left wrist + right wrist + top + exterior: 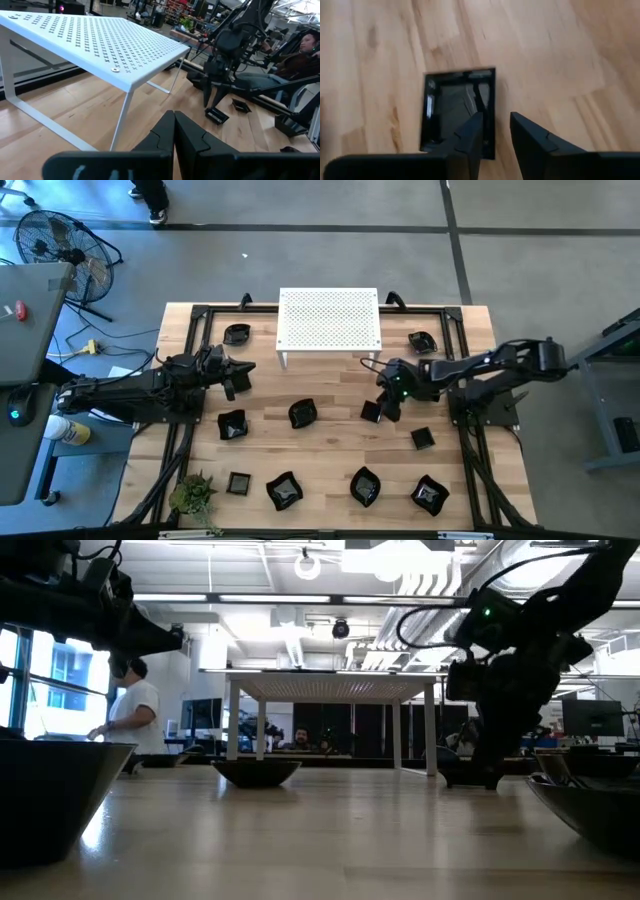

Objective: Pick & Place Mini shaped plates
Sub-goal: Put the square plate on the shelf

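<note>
Several mini shaped plates, small and glossy black, lie scattered over the wooden table (330,450). My right gripper (384,408) hangs over a small square plate (371,412) right of the table's middle. In the right wrist view this square plate (451,107) lies flat on the wood. The right gripper (496,120) stands narrowly open astride its edge, one finger (470,137) over the dish and the other (535,142) over bare wood. My left gripper (240,376) waits shut and empty at the left, near the rack. The left wrist view shows its fingers (162,137) pressed together.
A white perforated rack (330,320) stands at the back centre. A small green plant (193,493) sits at the front left corner. Other plates lie nearby: a wavy one (302,413), a square one (422,439) and a row along the front (365,486). People show beyond the table.
</note>
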Controlling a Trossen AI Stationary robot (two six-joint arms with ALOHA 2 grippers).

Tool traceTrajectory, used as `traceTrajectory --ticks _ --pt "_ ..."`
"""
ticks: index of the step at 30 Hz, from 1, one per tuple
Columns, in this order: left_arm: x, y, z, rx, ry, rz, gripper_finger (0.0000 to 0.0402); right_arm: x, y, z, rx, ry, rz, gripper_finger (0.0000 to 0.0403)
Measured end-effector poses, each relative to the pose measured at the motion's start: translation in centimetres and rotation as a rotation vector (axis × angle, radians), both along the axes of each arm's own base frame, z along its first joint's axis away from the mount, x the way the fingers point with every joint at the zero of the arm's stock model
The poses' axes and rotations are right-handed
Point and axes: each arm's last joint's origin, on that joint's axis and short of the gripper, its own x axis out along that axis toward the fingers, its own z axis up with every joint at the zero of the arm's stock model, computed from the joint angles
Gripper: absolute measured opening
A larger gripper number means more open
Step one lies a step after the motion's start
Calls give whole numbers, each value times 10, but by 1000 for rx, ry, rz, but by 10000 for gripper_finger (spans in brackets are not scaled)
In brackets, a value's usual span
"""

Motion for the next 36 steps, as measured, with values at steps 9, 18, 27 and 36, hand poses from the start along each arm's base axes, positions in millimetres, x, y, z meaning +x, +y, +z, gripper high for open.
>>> traceTrajectory --ticks 9,18,27,36 --pt "0 0 0 -3 0 -18 0 2 0 -2 12 -8 30 26" --pt "0 0 -1 -21 1 -15 0 1 0 9 37 -56 -19 10" --pt "0 0 -2 -22 10 -12 0 5 3 25 117 -167 -112 6" --pt "0 0 -2 -23 16 -9 0 12 6 101 205 -443 -250 6"
